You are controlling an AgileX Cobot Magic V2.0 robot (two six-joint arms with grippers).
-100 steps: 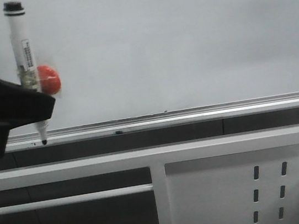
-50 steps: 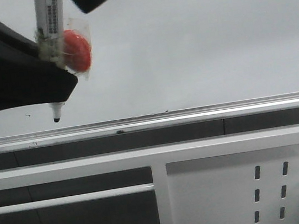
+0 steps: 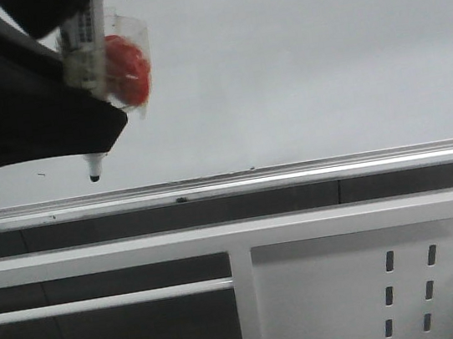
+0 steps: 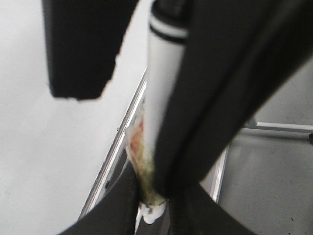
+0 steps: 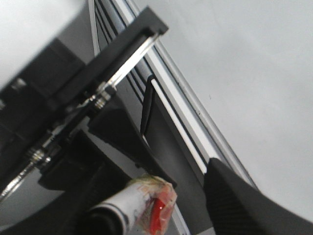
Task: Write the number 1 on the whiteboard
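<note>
At the far left of the front view, a black gripper fills the upper left corner, clenched around a white marker that stands nearly upright with its dark tip pointing down. The rig does not make plain from this view which arm this is; the left wrist view shows the left gripper clamping the same marker, its white barrel with a black band running between the dark fingers. A red blob wrapped in clear tape sticks to the marker's right side, just above the gripper's edge. The tip hangs slightly above the silver rail, in front of the lower left part of the whiteboard; whether it touches the board cannot be told. No stroke of the number 1 is visible on the board; only a tiny dark speck sits left of the tip.

Moving right, the whiteboard spans the whole upper frame, plain pale grey. Beneath the rail lies a dark band, then a white frame bar. At lower right is a white perforated panel.

The right wrist view shows the taped marker end between dark gripper parts; whether the right gripper is closed cannot be told.
</note>
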